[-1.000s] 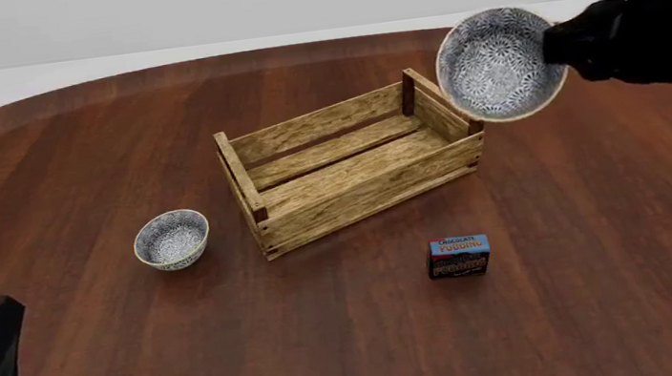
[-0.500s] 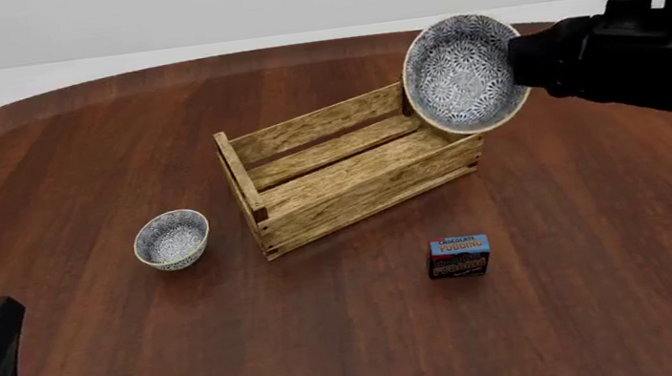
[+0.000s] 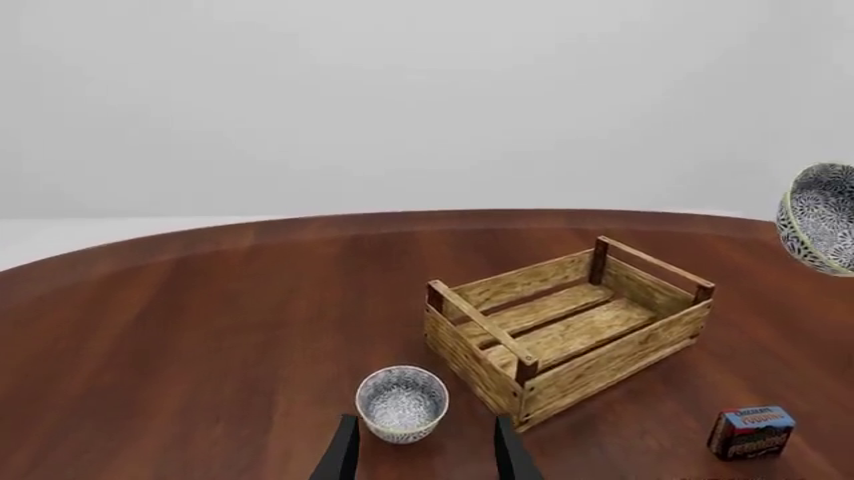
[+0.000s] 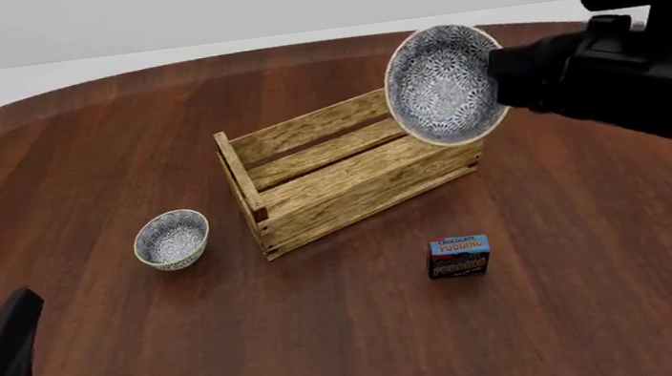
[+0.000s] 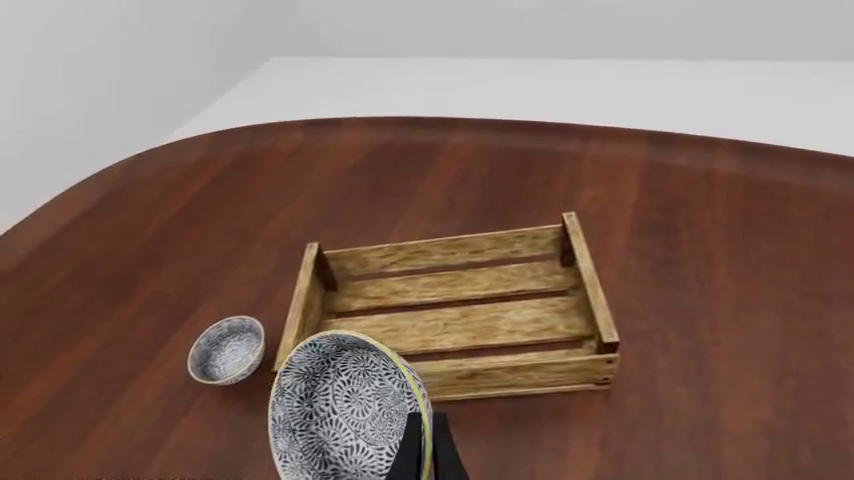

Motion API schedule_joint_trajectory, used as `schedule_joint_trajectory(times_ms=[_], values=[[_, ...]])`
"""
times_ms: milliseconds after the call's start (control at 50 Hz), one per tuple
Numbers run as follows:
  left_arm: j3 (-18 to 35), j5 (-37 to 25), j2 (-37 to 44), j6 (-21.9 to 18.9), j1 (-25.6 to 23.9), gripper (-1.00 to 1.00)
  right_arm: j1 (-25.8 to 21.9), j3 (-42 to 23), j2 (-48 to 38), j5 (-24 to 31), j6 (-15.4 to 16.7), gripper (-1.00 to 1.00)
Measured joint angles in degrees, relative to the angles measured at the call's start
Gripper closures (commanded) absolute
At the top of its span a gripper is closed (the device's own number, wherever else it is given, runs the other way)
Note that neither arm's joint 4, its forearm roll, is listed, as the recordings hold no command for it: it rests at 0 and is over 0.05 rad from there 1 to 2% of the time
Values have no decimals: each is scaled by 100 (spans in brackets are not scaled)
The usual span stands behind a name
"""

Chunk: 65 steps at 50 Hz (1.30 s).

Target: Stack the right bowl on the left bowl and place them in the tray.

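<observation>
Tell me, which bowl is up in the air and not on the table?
The bowl held tipped on its side by the right gripper, above the tray. The other bowl sits upright on the table, left of the tray.

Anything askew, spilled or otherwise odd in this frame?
Only the carried bowl: the right gripper holds it by the rim, tipped on its side, above the tray. The left bowl and pudding box sit upright.

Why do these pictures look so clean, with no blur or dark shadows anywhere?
They are simulator renders. In the front view, the crate, pudding box and small bowl are all sharp, with only faint shadows on the table, which shows soft sheen, no hard glare. In the right wrist view, the held bowl is crisp even up close. In the left wrist view, lighting is flat and even.
</observation>
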<state>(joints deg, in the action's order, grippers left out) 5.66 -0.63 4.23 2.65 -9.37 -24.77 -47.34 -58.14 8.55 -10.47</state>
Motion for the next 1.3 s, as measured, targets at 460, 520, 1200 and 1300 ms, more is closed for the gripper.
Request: schedule_joint_trajectory(times_ms=[460, 520, 1200, 1300], values=[[510, 1663, 2191, -79, -951, -100, -115, 267, -146, -447, -40, 100], [633, 1808, 2459, -90, -1081, -100, -111, 277, -159, -475, -33, 100], [2265, 2524, 4971, -149, -2557, -100, -104, 229, -304, -616, -1, 100], [2463, 2523, 5165, -153, -2702, -100, -105, 226, -330, -626, 9, 100]])
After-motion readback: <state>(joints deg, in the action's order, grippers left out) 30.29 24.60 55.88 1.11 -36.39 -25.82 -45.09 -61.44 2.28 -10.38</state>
